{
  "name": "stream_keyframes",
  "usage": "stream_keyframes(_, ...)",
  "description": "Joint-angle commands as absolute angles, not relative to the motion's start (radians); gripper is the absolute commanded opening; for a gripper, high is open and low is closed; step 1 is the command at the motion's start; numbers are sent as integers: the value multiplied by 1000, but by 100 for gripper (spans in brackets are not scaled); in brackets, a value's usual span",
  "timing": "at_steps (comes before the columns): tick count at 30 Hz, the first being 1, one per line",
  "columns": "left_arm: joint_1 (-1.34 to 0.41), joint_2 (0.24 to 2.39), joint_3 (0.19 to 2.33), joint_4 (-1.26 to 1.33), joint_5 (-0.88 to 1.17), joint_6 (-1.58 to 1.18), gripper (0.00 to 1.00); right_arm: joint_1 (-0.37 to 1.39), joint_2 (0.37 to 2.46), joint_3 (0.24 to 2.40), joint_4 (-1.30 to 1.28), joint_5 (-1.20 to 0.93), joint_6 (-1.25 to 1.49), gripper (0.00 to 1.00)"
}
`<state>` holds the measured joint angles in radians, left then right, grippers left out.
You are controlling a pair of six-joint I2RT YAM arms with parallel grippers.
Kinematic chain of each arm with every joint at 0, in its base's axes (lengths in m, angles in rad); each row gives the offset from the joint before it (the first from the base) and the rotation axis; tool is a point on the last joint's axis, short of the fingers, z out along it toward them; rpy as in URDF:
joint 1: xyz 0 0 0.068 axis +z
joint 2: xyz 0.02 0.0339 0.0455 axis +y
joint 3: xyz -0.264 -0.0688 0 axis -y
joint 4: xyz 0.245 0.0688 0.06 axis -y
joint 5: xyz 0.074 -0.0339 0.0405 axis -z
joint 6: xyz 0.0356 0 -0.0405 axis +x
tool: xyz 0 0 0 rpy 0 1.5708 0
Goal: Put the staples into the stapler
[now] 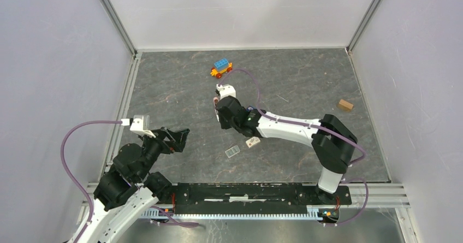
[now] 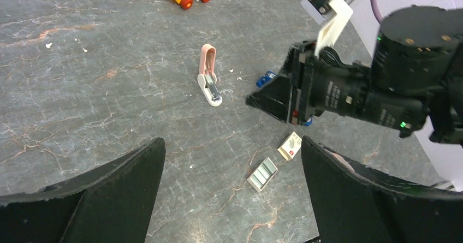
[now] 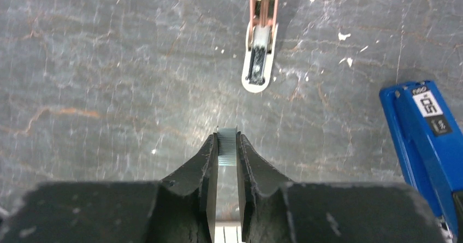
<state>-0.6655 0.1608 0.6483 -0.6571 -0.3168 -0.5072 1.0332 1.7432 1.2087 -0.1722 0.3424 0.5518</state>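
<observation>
One dark grey, marble-veined table [image 1: 180, 84] carries everything, with pale walls on three sides. The right arm [image 1: 289, 128] reaches from its base at the near right edge towards the middle of the table, and the left arm [image 1: 131, 164] is folded low at the near left. The left pincer [image 2: 232, 144] hangs above the table with its fingers spread wide apart and nothing between them. The right pincer [image 3: 227, 144] is low over the table, its fingers pressed together on a short silver strip of staples [image 3: 227, 147] that stands out a little past the fingertips. The blue stapler [image 3: 426, 139] lies flat on the table just to the right of that pincer, its length running roughly alongside the fingers; from the left wrist camera only a small blue end shows behind the right pincer's body. A pink stapler [image 3: 261, 46] with a white base lies on the table ahead of the right pincer, opened out, apart from the strip. A toy car [image 1: 221, 67] with a blue top, yellow body and red wheels stands farther back, near the far wall. A small brown block [image 1: 344, 105] sits well off to the right. Under the right arm, towards the near edge, a small white staple box [image 2: 290, 146] lies just beside a clear tray [image 2: 262, 173] holding grey strips; the two are near each other but not touching.
</observation>
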Motion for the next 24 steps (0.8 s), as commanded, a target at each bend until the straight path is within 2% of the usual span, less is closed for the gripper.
stream_keyframes(1,-669,156,658,-651,-332,-455,100,1000,1817,1304,-142,379,552,22)
stream_keyframes(13,-669,154,657,-648,-325,-453,100,969,1943,1359,-20,388,603,21)
stream_keyframes(24,-669,154,657,-647,-322,-450,100,943,2006,1382,-8,365,601,21)
